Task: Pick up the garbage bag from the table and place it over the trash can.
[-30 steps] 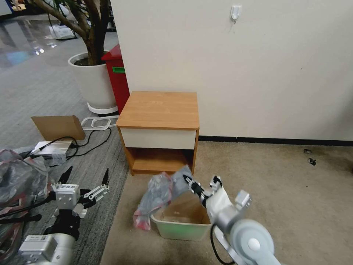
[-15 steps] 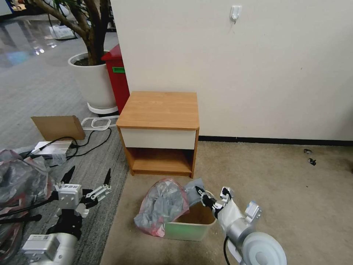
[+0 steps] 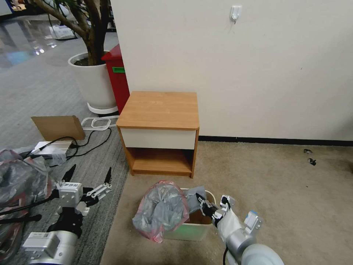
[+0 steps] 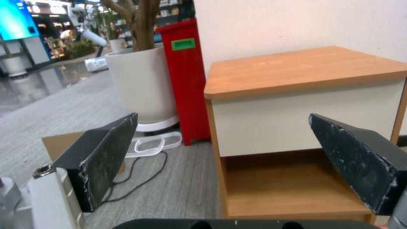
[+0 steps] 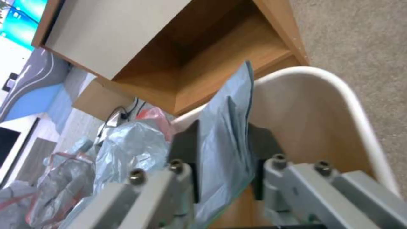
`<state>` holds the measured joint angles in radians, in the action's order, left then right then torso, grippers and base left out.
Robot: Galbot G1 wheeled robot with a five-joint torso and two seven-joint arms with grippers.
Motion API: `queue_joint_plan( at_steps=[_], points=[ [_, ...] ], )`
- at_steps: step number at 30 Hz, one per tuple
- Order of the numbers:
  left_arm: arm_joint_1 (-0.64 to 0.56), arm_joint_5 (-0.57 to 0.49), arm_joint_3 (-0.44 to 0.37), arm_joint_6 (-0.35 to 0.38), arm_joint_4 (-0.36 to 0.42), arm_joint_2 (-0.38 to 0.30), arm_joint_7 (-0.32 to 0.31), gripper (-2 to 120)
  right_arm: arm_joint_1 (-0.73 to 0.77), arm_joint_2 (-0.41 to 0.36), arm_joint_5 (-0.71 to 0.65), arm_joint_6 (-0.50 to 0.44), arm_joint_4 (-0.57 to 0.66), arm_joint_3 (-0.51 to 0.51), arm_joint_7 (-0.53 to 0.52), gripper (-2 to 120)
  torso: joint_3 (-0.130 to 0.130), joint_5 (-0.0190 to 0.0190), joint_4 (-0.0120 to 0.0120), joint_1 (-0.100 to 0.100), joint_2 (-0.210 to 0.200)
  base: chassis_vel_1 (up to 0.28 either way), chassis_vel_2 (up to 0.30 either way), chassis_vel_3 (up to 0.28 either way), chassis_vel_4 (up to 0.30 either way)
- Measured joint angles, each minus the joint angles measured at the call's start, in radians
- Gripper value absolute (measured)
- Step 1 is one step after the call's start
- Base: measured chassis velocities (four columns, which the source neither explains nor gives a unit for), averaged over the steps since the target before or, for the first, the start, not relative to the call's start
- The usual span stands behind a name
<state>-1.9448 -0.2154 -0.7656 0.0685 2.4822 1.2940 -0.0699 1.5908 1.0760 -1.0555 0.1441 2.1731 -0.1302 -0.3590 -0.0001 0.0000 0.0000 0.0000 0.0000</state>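
The bag (image 3: pixel 161 209) is low in the middle of the head view. Most of it hangs in a puffy lump over the left side of the can (image 3: pixel 191 232), with its pink rim (image 3: pixel 154 235) drooping down the outside wall. One grey flap reaches to the right, and the right hand (image 3: pixel 203 206) is letting go of that flap, just above the open mouth of the can. In the right wrist view the flap (image 5: pixel 227 127) sits loose between the two dark pads (image 5: pixel 186 152), with the white rim of the can (image 5: pixel 339 95) curving just beside it.

The bag is not over the can yet. It is bunched on one side and the mouth of the can is mostly bare.

To do this step well, I think the right hand should make its pinch firm again and pull the flap across to the far right rim, low and slow, so the thin plastic spreads and does not tear or slip out. The can looks light, so a hard tug could tip or drag it.

The table (image 3: pixel 160 110) stands behind the can, by the wall, with nothing on top. The left hand (image 3: pixel 87 176) waits at the lower left of the head view, fingers wide apart (image 4: pixel 106 159), holding nothing
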Motion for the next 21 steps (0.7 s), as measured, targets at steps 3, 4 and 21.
queue_joint_plan(
  at_steps=[3,4,21],
  points=[
    [0.005,0.000,0.008,0.000,-0.007,-0.003,0.000,100,0.024,0.007,0.024,-0.005,0.018,-0.015,0.000,41,0.000,0.0000,0.0000,0.000,0.000,0.000,0.000,0.000,0.000],
    [0.007,0.000,0.012,0.000,-0.008,-0.004,0.000,100,0.031,0.007,0.038,-0.013,0.023,-0.016,0.000,44,0.000,0.0000,0.0001,0.000,0.000,0.000,0.000,0.000,0.000],
    [0.014,0.035,0.062,0.005,-0.016,-0.013,0.035,100,0.081,0.099,0.169,-0.053,0.054,-0.048,-0.006,99,0.000,0.0000,0.0000,0.000,0.000,0.000,0.000,0.000,0.000]
  ],
)
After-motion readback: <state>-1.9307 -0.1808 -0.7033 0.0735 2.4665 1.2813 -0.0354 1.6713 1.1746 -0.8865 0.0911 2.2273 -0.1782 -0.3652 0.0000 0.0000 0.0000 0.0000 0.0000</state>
